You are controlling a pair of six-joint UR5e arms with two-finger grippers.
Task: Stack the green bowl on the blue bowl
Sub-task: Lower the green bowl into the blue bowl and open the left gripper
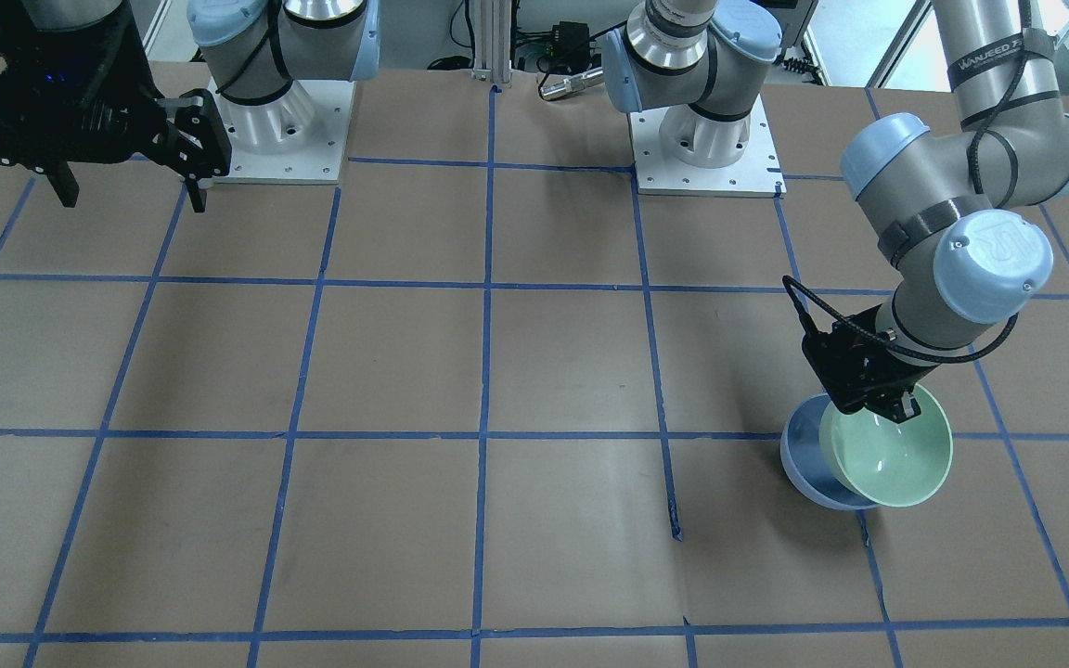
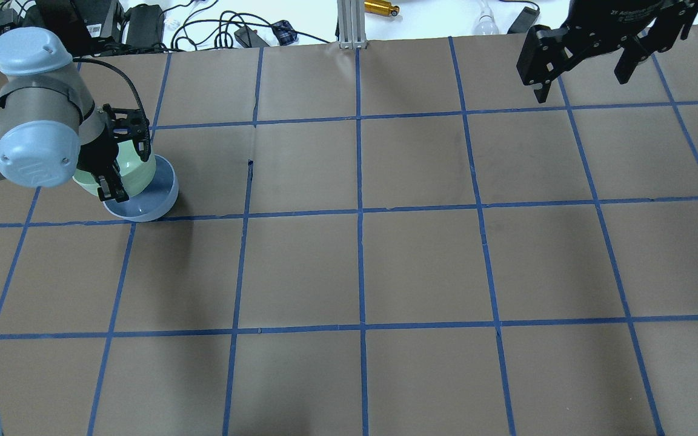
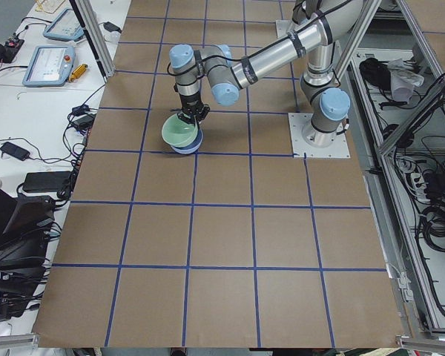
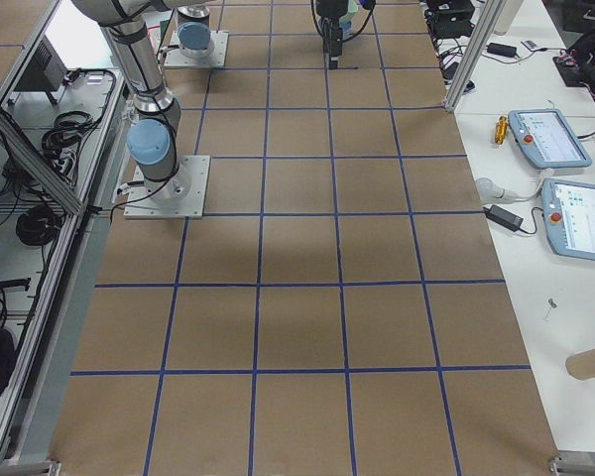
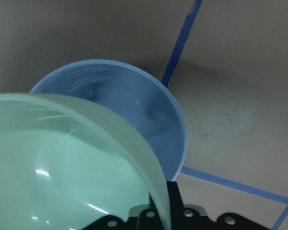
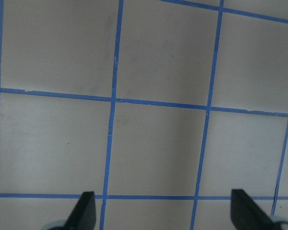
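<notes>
— How far along?
— Nearly: left tool (image 1: 896, 408) grips the green bowl (image 1: 892, 459) by its rim, tilted over the blue bowl (image 1: 799, 459) (not seated); lowering, release remain; right tool (image 2: 582, 82) gapes, empty

blue bowl (image 5: 134, 110) partly hidden behind green bowl (image 5: 62, 167), green bowl cropped at left wrist view's edges

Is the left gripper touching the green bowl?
Touching. The front-facing view shows the left gripper clamped on the tilted green bowl at its rim.
</notes>
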